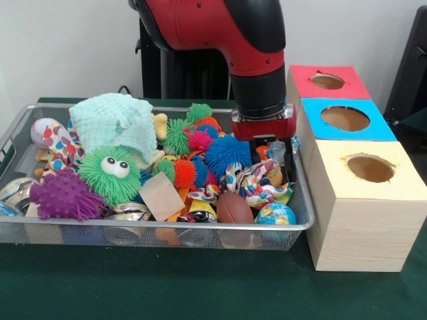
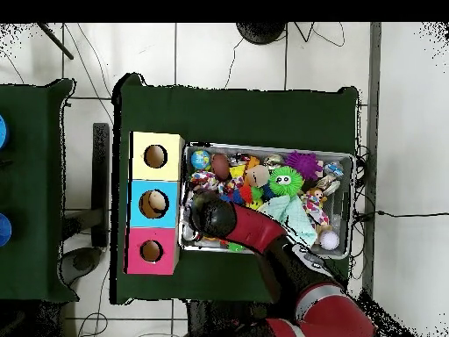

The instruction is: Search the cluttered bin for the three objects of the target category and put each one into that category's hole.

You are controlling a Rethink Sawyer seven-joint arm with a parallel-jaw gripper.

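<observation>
The red and black robot arm (image 1: 250,47) reaches down into the wide, shallow silver wire-mesh bin (image 1: 303,227), which sits on the dark green worktop (image 1: 200,287). Its hand (image 1: 272,155) is sunk among the toys at the bin's end nearest the boxes, just above a soft white cloth piece printed with multicoloured dots (image 1: 257,183); the hand is spread wide. A second dotted white cloth piece (image 1: 61,147) lies at the opposite end of the bin, beside a mint-green knitted cloth (image 1: 113,123) and a green spiky ball with googly eyes (image 1: 111,175). Just beside the bin stands a row of three pale wooden boxes; the nearest, yellow-topped box (image 1: 363,220), like the other two, bears a round hole (image 1: 370,168), which looks empty.
</observation>
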